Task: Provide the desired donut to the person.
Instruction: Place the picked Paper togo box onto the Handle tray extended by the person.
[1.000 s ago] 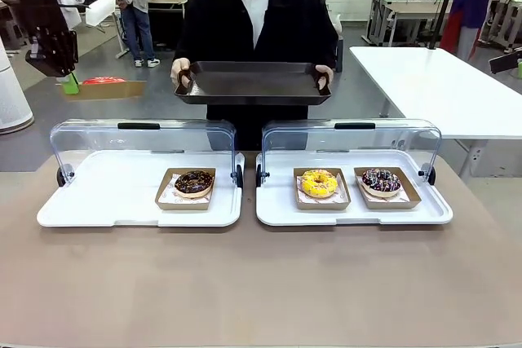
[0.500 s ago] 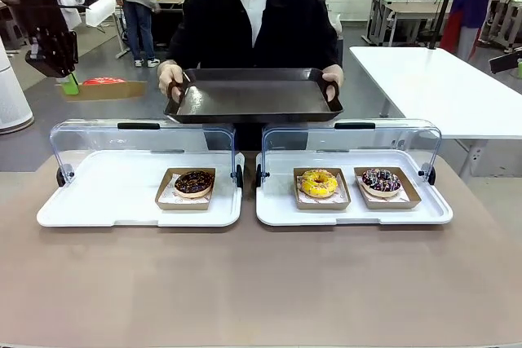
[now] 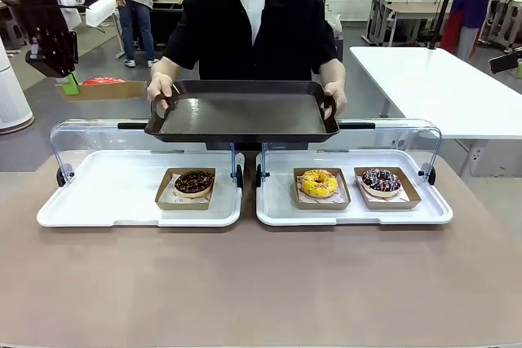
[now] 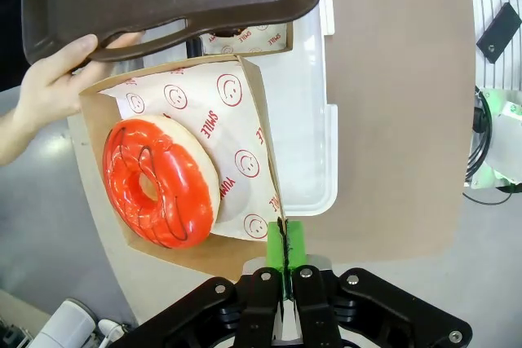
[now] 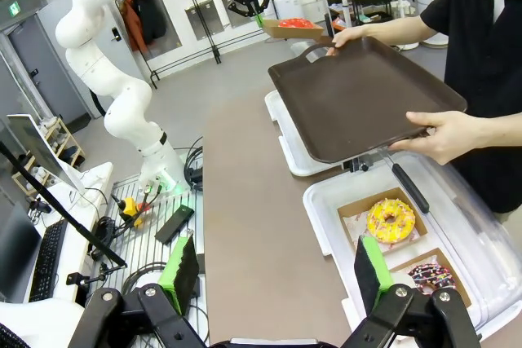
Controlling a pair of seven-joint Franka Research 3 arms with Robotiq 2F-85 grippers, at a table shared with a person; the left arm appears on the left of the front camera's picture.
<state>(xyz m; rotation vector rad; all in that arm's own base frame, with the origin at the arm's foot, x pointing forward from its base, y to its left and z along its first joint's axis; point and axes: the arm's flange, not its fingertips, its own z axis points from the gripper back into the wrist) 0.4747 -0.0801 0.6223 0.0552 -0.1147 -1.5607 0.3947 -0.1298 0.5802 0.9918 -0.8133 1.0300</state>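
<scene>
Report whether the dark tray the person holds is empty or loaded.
Empty. The dark brown rectangular plastic tray shows a bare bottom in front and right wrist views; nothing lies on it.

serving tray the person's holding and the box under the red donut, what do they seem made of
The serving tray: probably moulded plastic, dark brown, slightly textured with a dull sheen; rounded rim and cut-out handles in one piece. The box: thin brown cardboard, matte, folded at the corners; lined with white paper printed with red smileys, possibly greaseproof.
</scene>
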